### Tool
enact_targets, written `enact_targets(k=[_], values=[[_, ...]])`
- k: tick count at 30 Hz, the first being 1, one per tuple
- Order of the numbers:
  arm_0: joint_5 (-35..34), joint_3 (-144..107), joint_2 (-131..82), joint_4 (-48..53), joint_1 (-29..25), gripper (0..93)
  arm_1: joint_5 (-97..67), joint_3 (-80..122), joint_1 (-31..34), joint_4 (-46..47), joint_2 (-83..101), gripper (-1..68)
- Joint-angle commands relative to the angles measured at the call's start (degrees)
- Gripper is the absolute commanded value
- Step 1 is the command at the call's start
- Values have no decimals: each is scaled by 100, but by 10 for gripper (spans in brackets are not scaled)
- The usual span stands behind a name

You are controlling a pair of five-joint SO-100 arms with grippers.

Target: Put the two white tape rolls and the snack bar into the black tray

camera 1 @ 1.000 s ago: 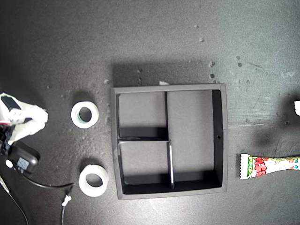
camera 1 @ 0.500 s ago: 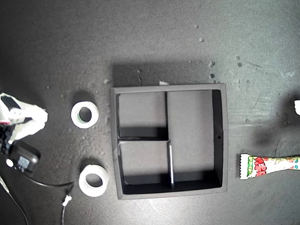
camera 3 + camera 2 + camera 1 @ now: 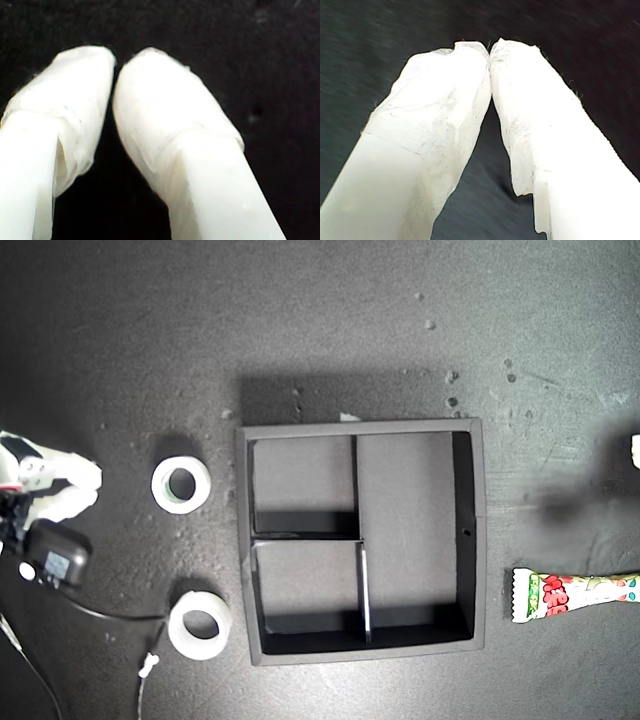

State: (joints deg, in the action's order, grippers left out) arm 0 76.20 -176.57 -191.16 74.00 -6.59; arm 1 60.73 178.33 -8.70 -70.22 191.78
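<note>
Snack bar (image 3: pixel 575 595) lies on the dark mat near the exterior view's right edge, which cuts it off; its long axis runs across that view, its crimped zigzag end pointing toward the black tray (image 3: pixel 476 530) and stopping just beside the tray's wall without touching; you can see a glossy white-green wrapper with red lettering; the tray is square, matte, shallow, with raised walls, two small square compartments on the exterior view's left and one long one on its right, all bare; the two white tape rolls sit outside it on the exterior view's left, the upper roll (image 3: pixel 181 485) level with the upper small compartment, the lower roll (image 3: pixel 200 621) close to the tray's lower corner in that view; both lie flat, ring-shaped, round centres open upward; the mat (image 3: pixel 320 330) is rough and speckled with pale crumbs; at the exterior view's left edge an arm (image 3: pixel 45 490) with white-wrapped fingers and a black camera block (image 3: pixel 55 562) sits beside the upper roll, apart from it; against the picture half a second back, that arm has drawn slightly toward the edge and its cable (image 3: pixel 120 618) has shifted, while rolls, bar and tray lie as they were; my first gripper (image 3: pixel 490 52) has its padded, fibrous white tips pressed together on nothing; my second gripper (image 3: pixel 115 67) shows smooth rounded tips nearly meeting, a thin dark slit between, nothing held
</note>
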Motion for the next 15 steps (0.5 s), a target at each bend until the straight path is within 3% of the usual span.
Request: enact_targets(k=[1,3,8,10,13,15], values=[[-9,-325,-290,-650,299,167,-598,70,255,1099,18,-1],[-404,-325,-290,-984,492,212,-1063,70,404,1652,18,-1],[-817,-325,-290,-1696,826,200,-1230,70,325,2048,18,-3],[-1090,-325,-290,-2145,826,163,-984,70,334,2109,18,-4],[-1397,-325,-290,-2892,835,26,-1371,70,554,2505,18,-4],[-1521,-325,-290,-3305,853,0,-1538,70,659,2716,18,-5]])
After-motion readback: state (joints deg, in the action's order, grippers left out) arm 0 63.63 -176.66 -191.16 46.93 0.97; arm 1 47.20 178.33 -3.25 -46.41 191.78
